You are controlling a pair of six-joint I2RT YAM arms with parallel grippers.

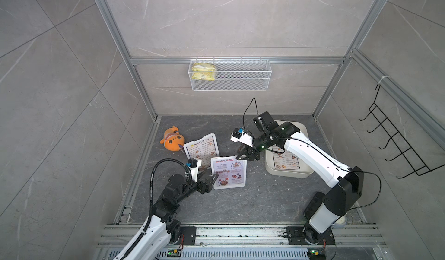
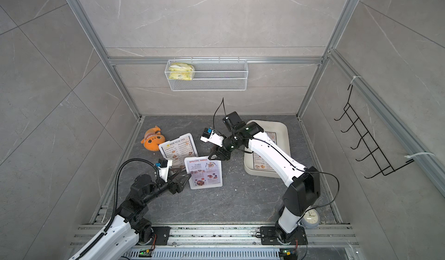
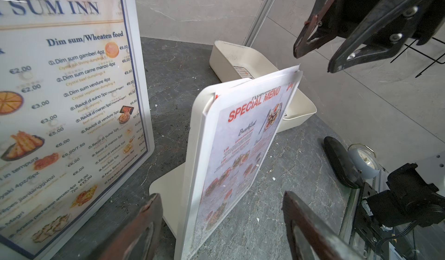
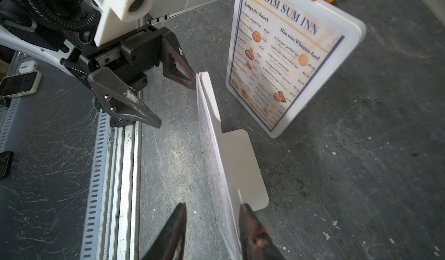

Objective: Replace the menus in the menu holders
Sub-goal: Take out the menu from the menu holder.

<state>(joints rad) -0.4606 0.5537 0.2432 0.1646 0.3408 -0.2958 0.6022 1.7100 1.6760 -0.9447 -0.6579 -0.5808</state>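
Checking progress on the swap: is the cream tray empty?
No, a printed menu sheet lies flat inside the tray.

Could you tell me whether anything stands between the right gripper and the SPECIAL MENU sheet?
Nothing visible does. The right gripper straddles the top corner of the SPECIAL MENU sheet in its menu holder, jaws apart on either side. The left gripper is open at the holder's side edge.

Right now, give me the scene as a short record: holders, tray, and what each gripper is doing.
SPECIAL MENU holder: upright, sheet poking out the top
DIM SUM INN holder: upright, filled, near the toy
tray: one loose menu inside
left gripper: open, at the SPECIAL MENU holder's side edge
right gripper: open, jaws either side of its top corner
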